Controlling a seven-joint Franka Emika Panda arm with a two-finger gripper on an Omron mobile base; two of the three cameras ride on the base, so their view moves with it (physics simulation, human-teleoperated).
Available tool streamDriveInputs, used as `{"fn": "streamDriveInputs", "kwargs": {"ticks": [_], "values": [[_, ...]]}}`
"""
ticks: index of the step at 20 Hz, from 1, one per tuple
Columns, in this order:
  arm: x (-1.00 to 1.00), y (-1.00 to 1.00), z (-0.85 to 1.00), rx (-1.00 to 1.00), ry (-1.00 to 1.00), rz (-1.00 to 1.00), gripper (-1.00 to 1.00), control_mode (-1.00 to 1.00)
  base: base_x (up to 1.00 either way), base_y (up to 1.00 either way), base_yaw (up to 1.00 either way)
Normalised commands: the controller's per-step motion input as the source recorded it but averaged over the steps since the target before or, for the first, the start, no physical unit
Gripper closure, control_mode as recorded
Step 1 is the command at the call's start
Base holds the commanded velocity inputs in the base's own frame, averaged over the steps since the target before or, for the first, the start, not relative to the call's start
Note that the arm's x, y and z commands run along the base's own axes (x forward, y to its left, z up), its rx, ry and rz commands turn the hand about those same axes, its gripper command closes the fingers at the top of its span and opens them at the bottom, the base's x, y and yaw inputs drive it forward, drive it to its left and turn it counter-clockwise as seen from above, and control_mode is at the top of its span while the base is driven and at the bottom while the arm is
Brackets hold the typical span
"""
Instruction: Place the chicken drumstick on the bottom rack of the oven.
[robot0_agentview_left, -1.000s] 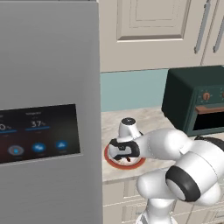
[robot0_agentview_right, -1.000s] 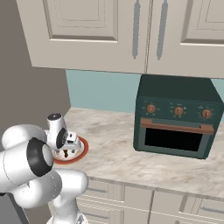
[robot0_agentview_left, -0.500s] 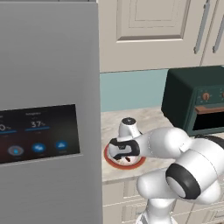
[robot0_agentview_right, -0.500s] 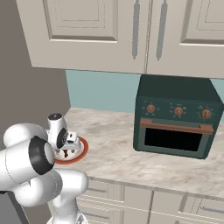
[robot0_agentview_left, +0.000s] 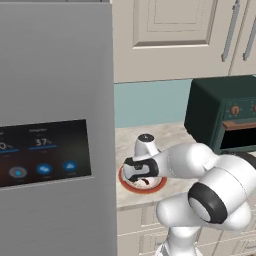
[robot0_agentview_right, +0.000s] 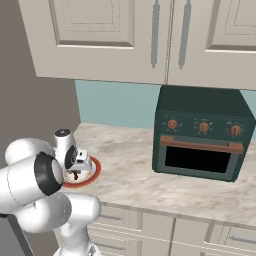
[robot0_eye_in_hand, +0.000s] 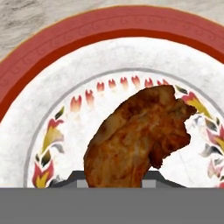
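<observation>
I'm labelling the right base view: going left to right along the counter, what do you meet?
Robot arm → plate with the tool over it → bare counter → toaster oven.

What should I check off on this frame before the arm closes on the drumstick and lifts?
1. Chicken drumstick lies on the red-rimmed plate: ok.
2. Tool is low over the plate on the counter: ok.
3. Drumstick sits between the fingertips: ok, it reaches down to them.
4. Tool shut on the meat: cannot tell.
5. Green toaster oven stands away from the arm: ok.
6. Wall oven and bottom rack ready: cannot tell.
</observation>
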Motion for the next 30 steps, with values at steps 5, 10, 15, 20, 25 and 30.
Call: {"fn": "streamDriveInputs", "kwargs": {"ticks": [5,10,15,20,25,30], "values": [[-0.02,-0.07,0.03,0.00,0.00,-0.01,1.00,-1.00,0.00,0.00,0.00],[-0.35,-0.26,0.70,0.00,-0.03,-0.04,1.00,-1.00,0.00,0.00,0.00],[-0.64,-0.47,0.99,0.00,-0.01,-0.14,1.00,-1.00,0.00,0.00,0.00],[-0.86,-0.44,1.00,0.00,-0.05,-0.19,1.00,-1.00,0.00,0.00,0.00],[-0.87,-0.53,1.00,0.00,-0.11,-0.17,1.00,-1.00,0.00,0.00,0.00],[-0.67,-0.20,0.90,0.02,-0.05,0.00,1.00,-1.00,0.00,0.00,0.00]]}}
